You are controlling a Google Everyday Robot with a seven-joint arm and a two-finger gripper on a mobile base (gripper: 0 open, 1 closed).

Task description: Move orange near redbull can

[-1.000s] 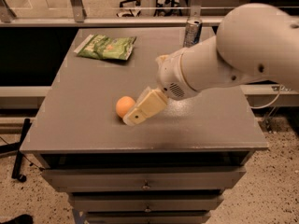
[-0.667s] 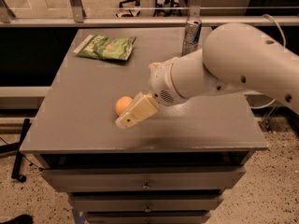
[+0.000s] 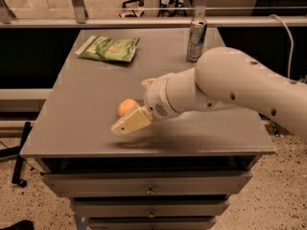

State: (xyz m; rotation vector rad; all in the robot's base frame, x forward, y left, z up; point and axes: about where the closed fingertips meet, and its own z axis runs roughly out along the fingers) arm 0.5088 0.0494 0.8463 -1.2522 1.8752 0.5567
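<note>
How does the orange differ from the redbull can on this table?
The orange is round and plain orange; the redbull can is tall, slim, silver and blue. The orange lies near the front middle of the table; the redbull can stands upright at the back edge. The claw is right at the orange, partly covering it; the redbull can stands well apart from it. Both rest on the same grey top.

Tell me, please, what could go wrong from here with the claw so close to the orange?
1. The claw hangs low over the table's front left part, just in front of the orange. The orange is round, so a nudge could roll it away, perhaps off the table.
2. The can stands upright, tall and slim, near the far edge. Setting the orange too close, or the bulky arm swinging by, might topple it.
</note>
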